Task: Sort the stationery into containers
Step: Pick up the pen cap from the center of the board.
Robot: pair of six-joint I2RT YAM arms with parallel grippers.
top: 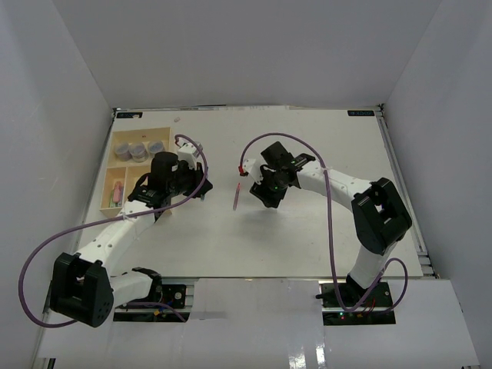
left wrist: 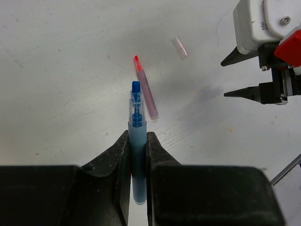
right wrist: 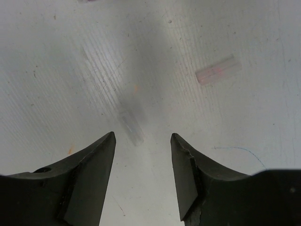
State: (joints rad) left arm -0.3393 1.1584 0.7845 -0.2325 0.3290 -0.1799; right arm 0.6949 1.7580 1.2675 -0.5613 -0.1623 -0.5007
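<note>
My left gripper (left wrist: 137, 135) is shut on an uncapped blue marker (left wrist: 136, 113) whose tip points away from me, held above the table; from above the gripper (top: 198, 184) sits just right of the cream tray (top: 110, 171). An uncapped pink marker (left wrist: 146, 89) lies on the table ahead of it, also seen from above (top: 236, 197). My right gripper (right wrist: 142, 135) is open and empty over a clear cap (right wrist: 130, 127), right of the pink marker (top: 265, 195). A pinkish clear cap (right wrist: 217, 70) lies nearby, also in the left wrist view (left wrist: 179, 47). Three grey-purple pots (top: 138, 151) fill the tray's long section; a pink pen (top: 117, 192) lies in a small one.
White walls close in the table on the left, back and right. The right arm's wrist (left wrist: 268, 28) hangs close to the left gripper's far right. Purple cables (top: 330, 223) loop along both arms.
</note>
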